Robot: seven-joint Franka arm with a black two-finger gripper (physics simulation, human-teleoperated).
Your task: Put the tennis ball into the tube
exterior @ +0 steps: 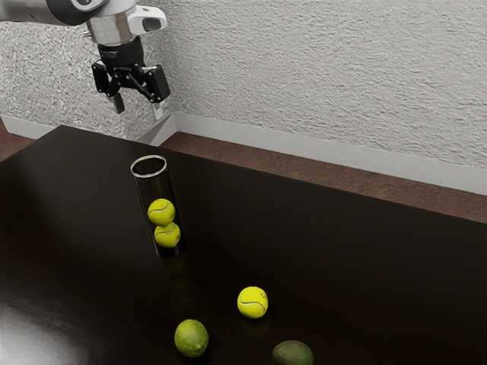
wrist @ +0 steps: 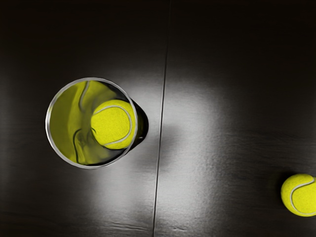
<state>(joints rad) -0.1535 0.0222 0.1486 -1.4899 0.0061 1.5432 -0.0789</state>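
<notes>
So the gripper (exterior: 138,112) is hanging up in the air with its fingers spread apart, nothing between them. The loose tennis ball (exterior: 253,303) is just sitting out on the dark table (exterior: 365,251), pretty near a lime (exterior: 191,338) and some dark green fruit (exterior: 293,353). Meanwhile the clear tube (exterior: 149,179) stands upright with two balls (exterior: 161,212) stacked inside, lol.

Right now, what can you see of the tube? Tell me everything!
The tube is tall, round and see-through, like clear plastic or glass. It has a shiny silvery rim, an open top and a dark bottom. It stands upright on the dark table. Two yellow tennis balls sit inside, one above the other, with room above them. The open gripper isn't touching it.
</notes>
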